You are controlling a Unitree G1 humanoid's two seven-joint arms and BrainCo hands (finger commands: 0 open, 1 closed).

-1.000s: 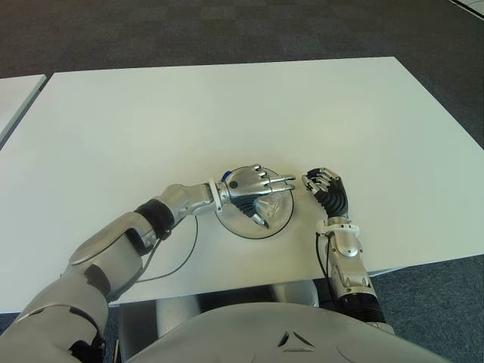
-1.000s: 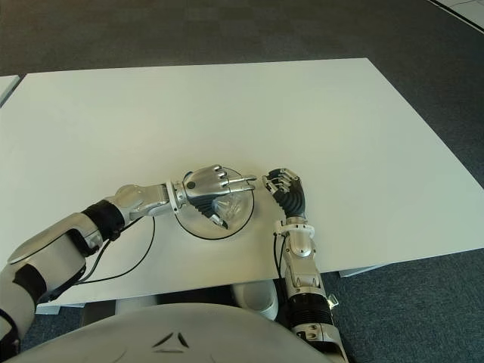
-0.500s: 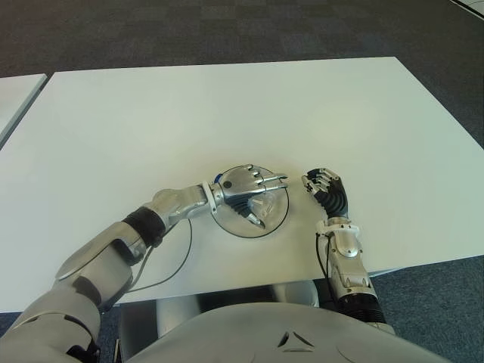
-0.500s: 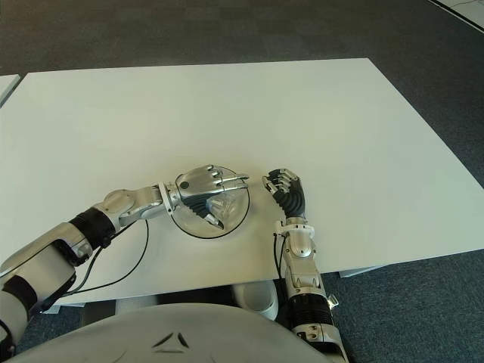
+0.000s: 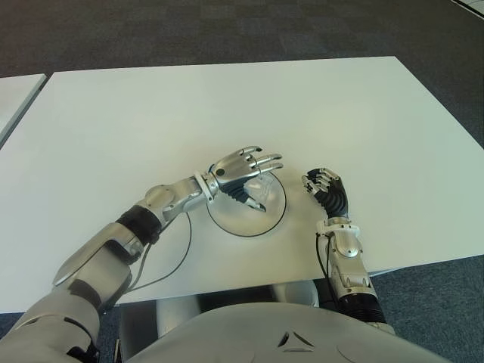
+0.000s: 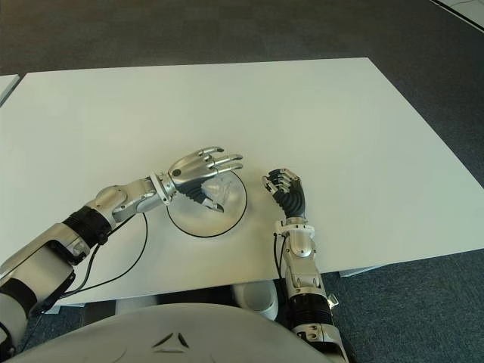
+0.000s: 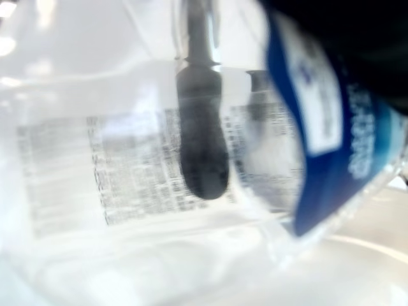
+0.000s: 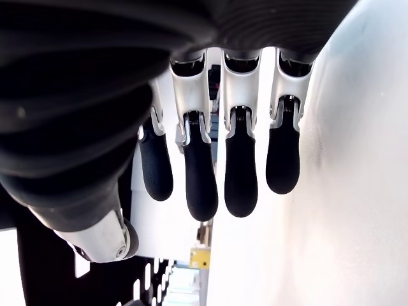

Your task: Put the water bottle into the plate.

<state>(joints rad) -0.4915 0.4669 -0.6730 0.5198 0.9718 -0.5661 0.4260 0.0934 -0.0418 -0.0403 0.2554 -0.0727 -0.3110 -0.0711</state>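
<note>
Water bottle (image 5: 259,189) held just above plate (image 5: 231,221) on worktop (image 5: 151,121). Left hand (image 5: 240,170) above plate, fingers (image 5: 266,159) spread, holding water bottle. Right hand (image 5: 327,190) just right of plate, fingers curled, empty.

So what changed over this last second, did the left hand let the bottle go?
No. The left hand opened its fingers but still holds the water bottle, which it has lifted off the plate. The right hand, to the plate's right, stayed put.
</note>
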